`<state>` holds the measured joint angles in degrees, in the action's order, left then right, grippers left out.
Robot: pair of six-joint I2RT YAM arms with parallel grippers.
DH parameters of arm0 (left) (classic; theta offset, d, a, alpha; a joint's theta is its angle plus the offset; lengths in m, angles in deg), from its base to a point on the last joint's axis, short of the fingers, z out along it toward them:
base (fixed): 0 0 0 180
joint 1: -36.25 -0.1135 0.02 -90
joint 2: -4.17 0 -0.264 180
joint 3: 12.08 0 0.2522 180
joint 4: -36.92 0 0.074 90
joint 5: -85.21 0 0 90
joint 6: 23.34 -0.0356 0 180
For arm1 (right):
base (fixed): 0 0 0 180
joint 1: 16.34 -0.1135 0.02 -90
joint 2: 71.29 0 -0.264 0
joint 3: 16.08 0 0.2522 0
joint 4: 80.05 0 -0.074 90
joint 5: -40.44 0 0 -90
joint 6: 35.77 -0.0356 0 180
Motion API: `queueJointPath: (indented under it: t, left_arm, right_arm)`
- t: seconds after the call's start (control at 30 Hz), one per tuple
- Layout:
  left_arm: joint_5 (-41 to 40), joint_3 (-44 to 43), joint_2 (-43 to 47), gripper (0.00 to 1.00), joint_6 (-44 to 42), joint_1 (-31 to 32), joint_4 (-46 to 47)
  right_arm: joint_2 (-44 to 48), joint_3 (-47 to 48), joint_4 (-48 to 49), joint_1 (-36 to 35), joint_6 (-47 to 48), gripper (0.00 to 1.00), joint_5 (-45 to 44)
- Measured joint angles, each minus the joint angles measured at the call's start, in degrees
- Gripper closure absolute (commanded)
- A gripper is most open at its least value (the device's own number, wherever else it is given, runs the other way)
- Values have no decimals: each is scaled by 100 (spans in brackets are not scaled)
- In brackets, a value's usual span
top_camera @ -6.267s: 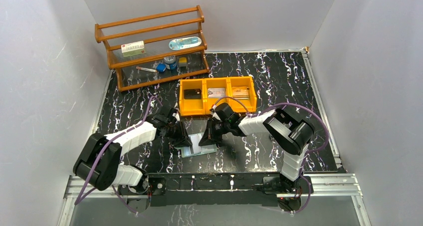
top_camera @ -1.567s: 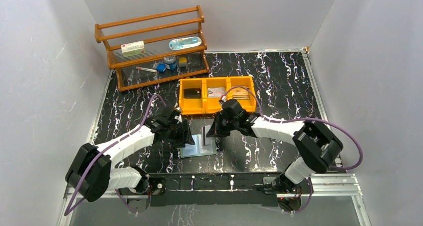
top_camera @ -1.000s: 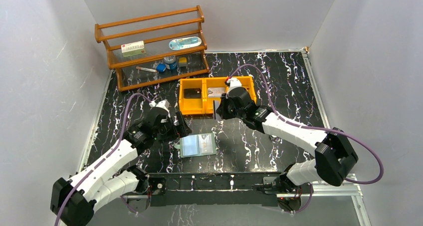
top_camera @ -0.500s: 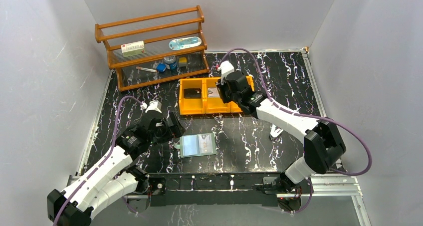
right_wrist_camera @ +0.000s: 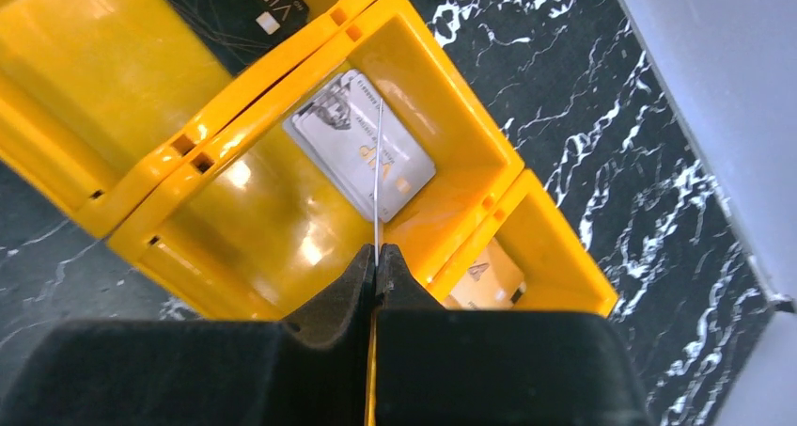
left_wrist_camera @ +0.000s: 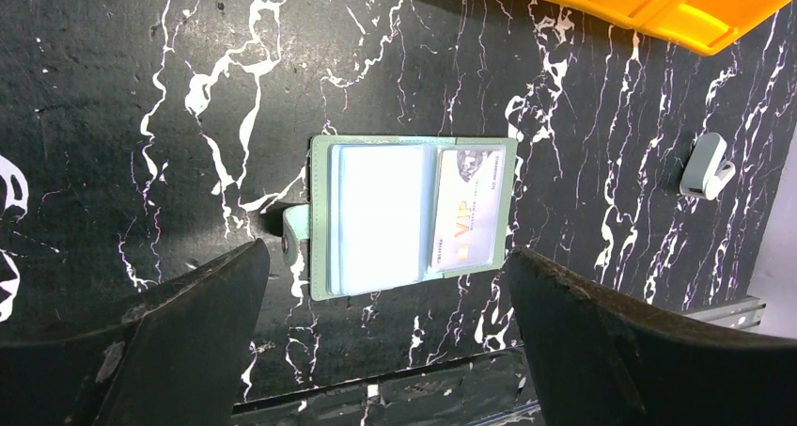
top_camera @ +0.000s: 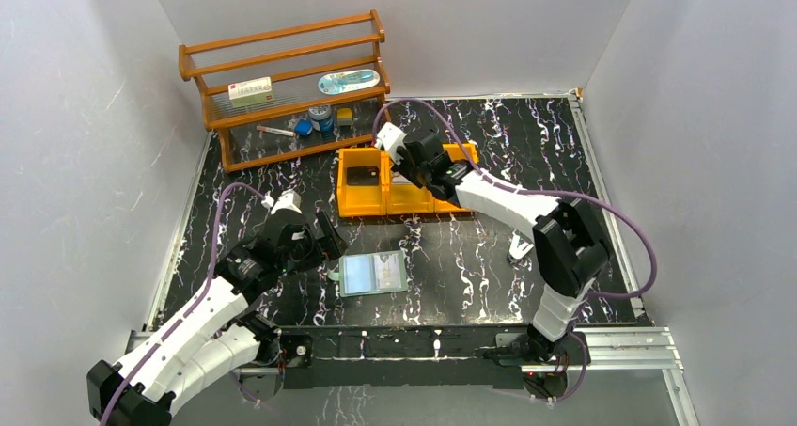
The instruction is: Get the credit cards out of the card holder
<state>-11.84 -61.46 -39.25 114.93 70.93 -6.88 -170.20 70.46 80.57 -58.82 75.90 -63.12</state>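
Your right pincer (right_wrist_camera: 376,257) clamps 1 thin, stiff, slick card (right_wrist_camera: 378,163) by its edge; left pincer (left_wrist_camera: 387,252) gapes over the card holder (left_wrist_camera: 376,219). Pinch the VIP card (left_wrist_camera: 467,208) edgewise too.

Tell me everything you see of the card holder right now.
The card holder lies open and flat on the black marbled table, nearer the arms than the orange bin. Pale teal cover, a snap tab on one side, clear sleeves inside. One sleeve looks empty; the other shows a silvery VIP card. The open left end effector is clear of it; only the table touches it.
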Motion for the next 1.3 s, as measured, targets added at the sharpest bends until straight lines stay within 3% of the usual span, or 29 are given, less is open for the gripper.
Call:
queueJointPath:
  t: [0.5, 0.83, 1.13, 1.3]
  left_arm:
    - [-9, 0, 201, 2, 48, 0, -175]
    - [-55, 0, 223, 2, 87, 0, -181]
    - [-96, 2, 214, 2, 144, 0, -238]
    - [-96, 2, 208, 2, 192, 0, -267]
  right_arm:
    - [-1311, 831, -66, 85, 1899, 100, -131]
    - [-1687, 1034, 13, 258, 2404, 100, 96]
    - [-1930, 1115, -13, 278, 2564, 92, 323]
    - [-1943, 1113, -31, 282, 2643, 80, 369]
